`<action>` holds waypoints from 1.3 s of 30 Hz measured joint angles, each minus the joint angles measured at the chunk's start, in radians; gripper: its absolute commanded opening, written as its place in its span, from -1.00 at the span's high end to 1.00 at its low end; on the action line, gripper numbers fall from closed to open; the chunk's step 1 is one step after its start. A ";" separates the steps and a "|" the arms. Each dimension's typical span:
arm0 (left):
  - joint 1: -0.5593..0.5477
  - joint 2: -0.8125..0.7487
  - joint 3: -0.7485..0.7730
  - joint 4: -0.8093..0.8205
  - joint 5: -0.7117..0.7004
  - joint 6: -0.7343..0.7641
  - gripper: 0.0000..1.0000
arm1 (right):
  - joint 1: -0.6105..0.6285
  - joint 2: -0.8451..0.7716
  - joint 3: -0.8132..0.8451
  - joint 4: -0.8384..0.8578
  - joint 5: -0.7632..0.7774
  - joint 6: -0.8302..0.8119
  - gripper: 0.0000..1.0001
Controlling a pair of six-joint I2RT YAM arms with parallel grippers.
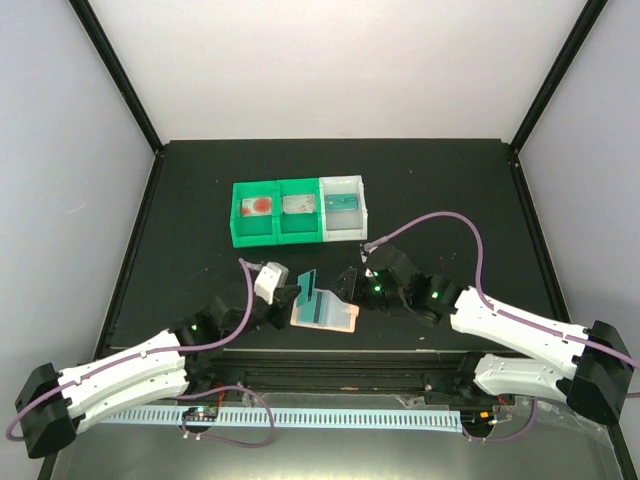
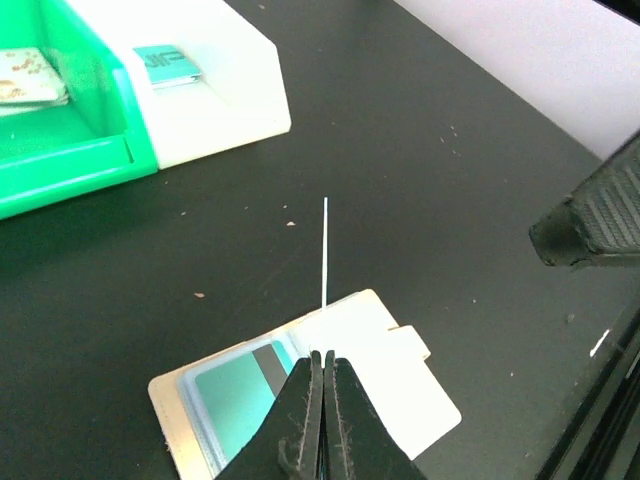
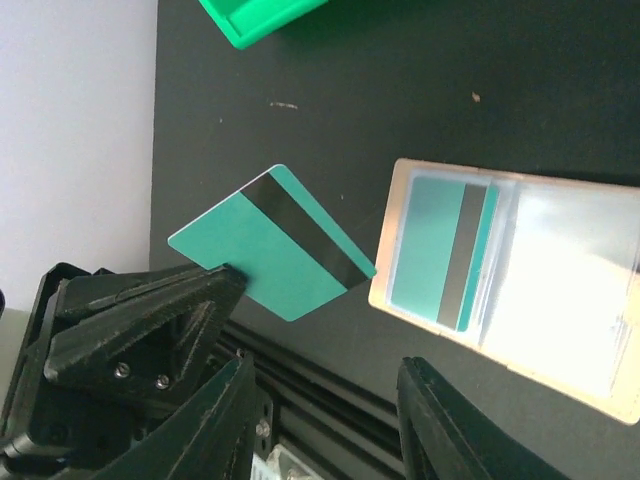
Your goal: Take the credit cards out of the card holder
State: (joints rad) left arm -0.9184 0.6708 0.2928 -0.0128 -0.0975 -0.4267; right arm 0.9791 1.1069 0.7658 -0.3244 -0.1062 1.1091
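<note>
The tan card holder (image 1: 333,316) lies open on the black table near the front edge. Teal credit cards (image 3: 440,255) sit in its pocket. My left gripper (image 1: 291,297) is shut on one teal credit card (image 1: 309,285) with a black stripe and holds it above the table, left of the holder. That card shows edge-on as a thin line in the left wrist view (image 2: 325,250) and flat in the right wrist view (image 3: 275,240). My right gripper (image 1: 352,283) is open and empty just right of the holder (image 3: 520,290), its jaws partly apart (image 3: 325,400).
A green-and-white three-compartment bin tray (image 1: 298,235) stands behind the holder; its white compartment holds a teal card (image 1: 343,203), and the green compartments hold other cards. The table's front rail runs just below the holder.
</note>
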 measured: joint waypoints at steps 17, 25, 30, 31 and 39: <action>-0.377 0.143 0.019 0.150 -0.357 0.324 0.97 | 0.000 0.010 0.010 0.009 -0.122 0.222 0.21; -0.469 0.223 0.033 0.191 -0.488 0.415 0.97 | 0.000 0.026 0.006 0.048 -0.147 0.256 0.31; -0.504 0.261 0.040 0.203 -0.562 0.452 0.97 | 0.000 0.027 -0.005 0.056 -0.151 0.262 0.50; -0.509 0.264 0.042 0.204 -0.571 0.456 0.97 | 0.000 0.027 -0.008 0.056 -0.151 0.263 0.54; -0.526 0.272 0.046 0.208 -0.635 0.477 0.96 | 0.000 0.027 -0.013 0.072 -0.150 0.252 0.98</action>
State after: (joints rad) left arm -1.4448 0.9428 0.3386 0.1951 -0.7326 0.0505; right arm 0.9791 1.1343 0.7528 -0.2520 -0.2565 1.3609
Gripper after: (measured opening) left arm 0.019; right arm 0.045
